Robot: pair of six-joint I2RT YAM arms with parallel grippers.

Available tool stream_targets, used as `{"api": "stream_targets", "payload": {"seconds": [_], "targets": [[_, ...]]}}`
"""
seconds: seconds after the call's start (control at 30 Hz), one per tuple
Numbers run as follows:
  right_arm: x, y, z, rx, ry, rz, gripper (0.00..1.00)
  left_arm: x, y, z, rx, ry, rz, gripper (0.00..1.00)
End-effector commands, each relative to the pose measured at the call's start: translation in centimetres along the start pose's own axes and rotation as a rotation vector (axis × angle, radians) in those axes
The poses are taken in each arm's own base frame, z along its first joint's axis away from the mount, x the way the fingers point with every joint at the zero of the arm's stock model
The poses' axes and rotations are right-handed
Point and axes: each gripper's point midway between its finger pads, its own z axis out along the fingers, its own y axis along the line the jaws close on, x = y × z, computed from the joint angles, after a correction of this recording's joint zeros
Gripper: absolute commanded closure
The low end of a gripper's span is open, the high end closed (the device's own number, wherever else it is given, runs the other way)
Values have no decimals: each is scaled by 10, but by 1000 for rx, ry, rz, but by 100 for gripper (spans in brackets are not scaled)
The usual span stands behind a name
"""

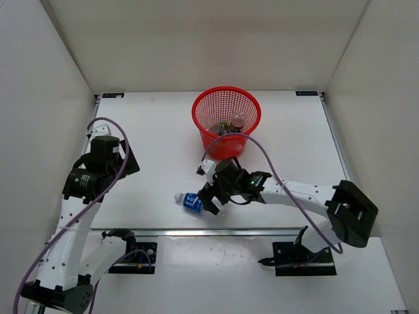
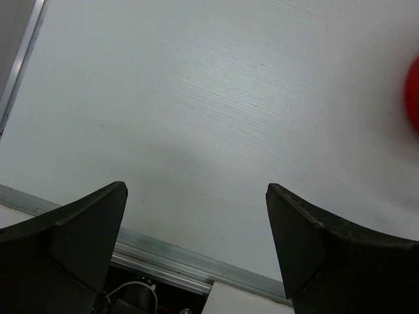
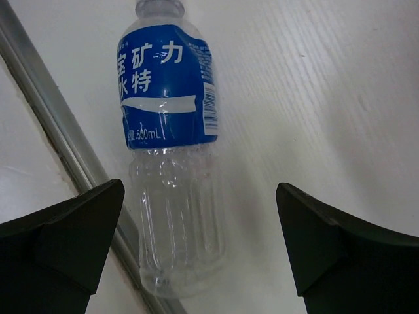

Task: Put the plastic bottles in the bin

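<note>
A clear bottle with a blue label (image 1: 192, 202) lies on its side on the white table near the front edge. My right gripper (image 1: 211, 197) is open just above its base end. In the right wrist view the bottle (image 3: 170, 157) lies between the fingers, nearer the left finger (image 3: 72, 229), untouched. The red mesh bin (image 1: 226, 121) stands at the back centre with other bottles (image 1: 232, 124) inside, their labels hard to tell through the mesh. My left gripper (image 2: 196, 222) is open and empty over bare table at the left.
The table's metal front rail (image 3: 59, 124) runs close beside the bottle. White walls enclose the table on three sides. A sliver of the red bin (image 2: 414, 91) shows at the right edge of the left wrist view.
</note>
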Motion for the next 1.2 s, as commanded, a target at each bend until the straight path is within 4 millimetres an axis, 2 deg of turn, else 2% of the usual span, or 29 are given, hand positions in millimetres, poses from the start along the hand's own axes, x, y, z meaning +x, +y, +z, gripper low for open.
{"api": "stream_targets", "payload": {"seconds": [0.0,0.03,0.1,0.23,0.3,0.33,0.4,0.43,0.47,0.5,0.53,0.6,0.63,0.7,0.73,0.8,0.83,0.87,0.93,0.97,1.03,1.07,1.13,1.17], "targets": [[-15,8,21,-29,-43,-108,1,2,-2,5,0,7,-1,2],[-14,13,25,-52,-36,-113,1,2,-5,5,9,9,-2,1],[5,13,41,-53,38,-136,1,-1,-7,4,19,1,-5,2],[24,13,61,-24,128,-170,1,-3,-5,6,10,-6,1,2],[23,12,64,4,137,-152,8,-2,-4,7,2,2,9,1],[20,9,63,15,130,-144,17,-2,-4,8,0,8,16,1],[3,11,59,11,90,-145,33,-3,-7,10,6,7,16,2],[-12,6,51,26,51,-134,44,-5,-9,10,14,0,16,1],[-29,2,40,41,-1,-132,51,-5,-8,11,12,7,11,2],[-56,-2,24,55,-84,-125,60,-11,-14,9,35,-12,10,1],[-68,-4,16,59,-123,-127,64,-11,-16,11,36,-4,15,2],[-113,-19,-25,97,-278,-115,62,-16,-18,12,44,-17,13,2],[-130,-26,-38,124,-334,-131,59,-15,-21,12,50,-9,13,1],[-181,-48,-94,168,-498,-130,62,-18,-24,13,63,-19,11,1],[-194,-56,-109,176,-543,-114,59,-18,-25,15,64,-14,9,2],[-233,-90,-158,214,-682,-128,57,-17,-28,19,76,-11,8,1],[-242,-101,-169,240,-721,-124,58,-16,-29,20,79,-8,7,1],[-258,-127,-194,295,-778,-131,59,-13,-32,21,91,3,14,1],[-267,-155,-193,326,-776,-115,59,-16,-34,23,93,-1,4,2],[-270,-160,-193,323,-779,-115,59,-16,-33,24,90,0,-3,1],[-271,-186,-179,313,-750,-79,56,-18,-38,25,106,-2,-4,1],[-272,-191,-175,305,-748,-73,51,-20,-39,26,106,-6,0,1],[-268,-212,-157,324,-711,-32,46,-23,-42,25,115,-3,12,1],[-264,-216,-152,330,-688,-19,35,-23,-42,28,109,1,14,2]]}}
